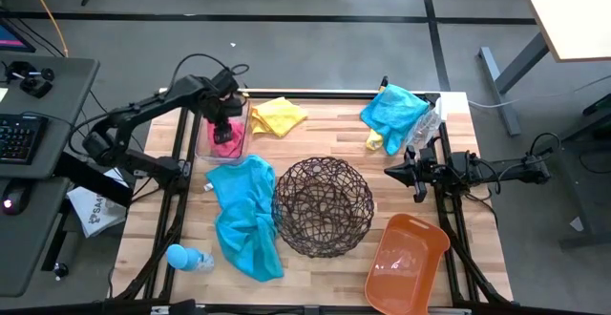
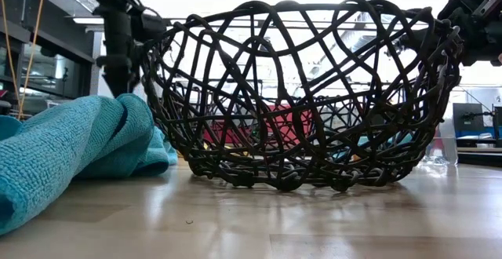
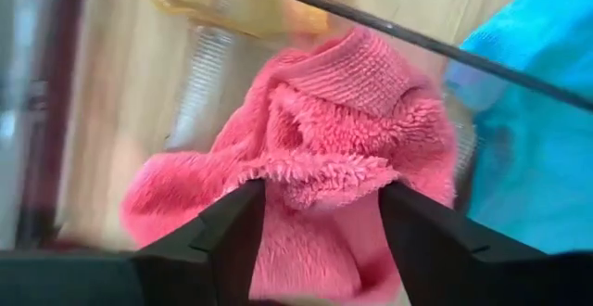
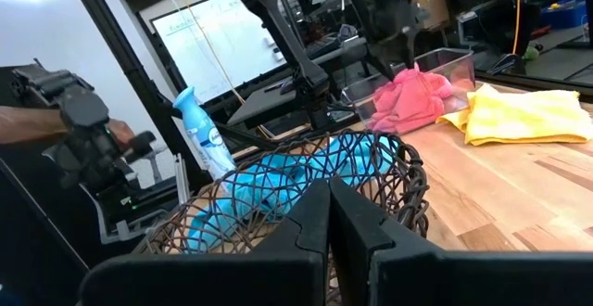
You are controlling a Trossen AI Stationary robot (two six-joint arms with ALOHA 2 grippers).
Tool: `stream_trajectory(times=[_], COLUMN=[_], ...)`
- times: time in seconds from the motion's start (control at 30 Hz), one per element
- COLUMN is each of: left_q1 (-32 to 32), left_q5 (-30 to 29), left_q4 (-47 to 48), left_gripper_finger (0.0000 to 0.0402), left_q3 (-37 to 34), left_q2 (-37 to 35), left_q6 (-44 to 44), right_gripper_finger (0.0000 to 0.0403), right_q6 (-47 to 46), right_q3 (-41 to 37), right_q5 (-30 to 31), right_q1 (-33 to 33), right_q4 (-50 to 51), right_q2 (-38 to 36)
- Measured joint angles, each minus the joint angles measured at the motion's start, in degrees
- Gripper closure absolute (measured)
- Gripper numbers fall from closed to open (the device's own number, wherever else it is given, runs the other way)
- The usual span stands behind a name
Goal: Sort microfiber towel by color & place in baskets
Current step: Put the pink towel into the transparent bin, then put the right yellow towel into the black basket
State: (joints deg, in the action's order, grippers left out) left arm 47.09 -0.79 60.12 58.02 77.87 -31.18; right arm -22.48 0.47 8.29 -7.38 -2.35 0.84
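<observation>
One pink towel (image 1: 225, 136) lies in the clear bin (image 1: 204, 143).

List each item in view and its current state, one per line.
Pink towel: in the clear bin, between the open left gripper's fingers.
Yellow towel: crumpled on the table.
Big blue towel: spread beside the wire basket.
Wire basket: upright, empty.
Orange tub: upright, empty.
Right gripper: shut, idle at the table edge.

Black jointed arms; black cables; left pincer (image 3: 320, 215) fingers dark, wedge-shaped
</observation>
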Motion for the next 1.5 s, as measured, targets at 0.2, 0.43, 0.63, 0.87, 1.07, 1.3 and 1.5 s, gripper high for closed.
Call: stream_trajectory(times=[0.2,0.43,0.63,0.87,1.07,1.3,1.5], left_q1=[-0.3,-3.7,-11.2,-23.9,-32.7,-36.6,-36.6], left_q5=[-0.1,4.2,19.6,17.6,9.6,8.8,3.7], left_q4=[7.1,14.6,6.0,-22.4,-41.6,-45.9,-47.0], left_gripper_finger=[0.0179,0.0179,0.0179,0.0179,0.0179,0.0179,0.0179], left_q3=[5.7,8.3,8.3,5.1,0.8,0.1,0.1], left_q2=[-2.2,-5.5,-10.0,-13.3,-12.4,-14.7,-22.9], left_q6=[3.6,11.9,27.4,42.3,49.9,55.6,52.8], right_gripper_finger=[0.0402,0.0402,0.0402,0.0402,0.0402,0.0402,0.0402], right_q6=[0.0,0.0,0.0,0.8,4.8,-8.3,-14.6], right_q3=[0.0,0.0,0.0,0.0,0.0,0.0,0.4], right_q5=[0.0,-0.2,-0.2,-0.1,8.4,20.9,21.6], right_q1=[0.0,0.0,0.0,0.0,0.0,0.0,0.0], right_q4=[0.0,0.0,0.0,0.0,-11.6,-35.5,-38.6], right_q2=[0.0,0.0,0.0,0.0,0.0,0.0,3.6])
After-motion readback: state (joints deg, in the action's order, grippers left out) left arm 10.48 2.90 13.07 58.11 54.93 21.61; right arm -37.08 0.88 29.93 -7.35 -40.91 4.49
